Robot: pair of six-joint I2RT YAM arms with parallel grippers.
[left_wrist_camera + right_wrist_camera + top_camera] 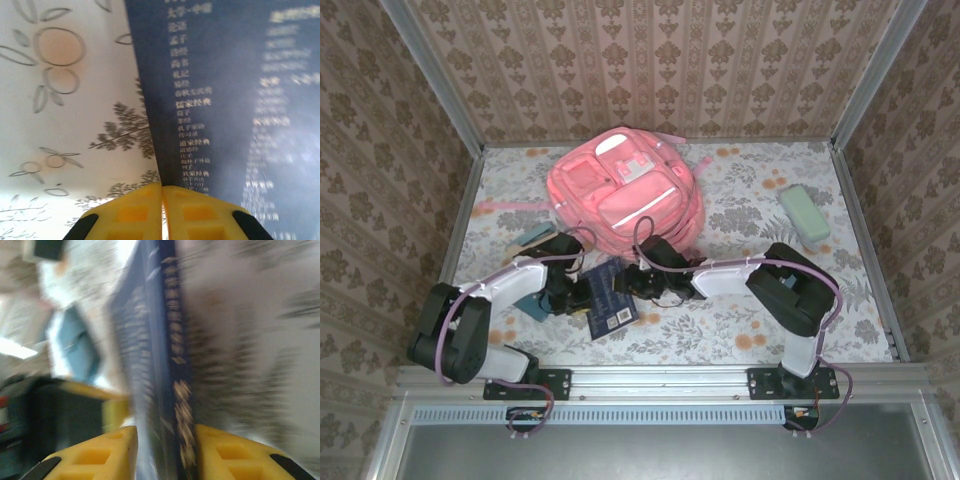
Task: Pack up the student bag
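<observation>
The pink student bag [620, 192] lies at the back middle of the table, front pockets up. A dark blue book [613, 300] with pale lettering sits in front of it, between my two grippers. In the left wrist view my left gripper [161, 187] is shut, its yellow tips resting against the left edge of the book [225, 100], whose printed face is turned toward that camera. My right gripper [165, 440] has the book [170, 340] edge-on between its yellow fingers, spine side to the right, both fingers closing on it. That view is blurred.
A pale green case [803, 215] lies at the right back. A teal and tan item [532, 238] and a blue one [530, 305] lie by the left arm. Patterned walls close in the flowered table [740, 330] on three sides.
</observation>
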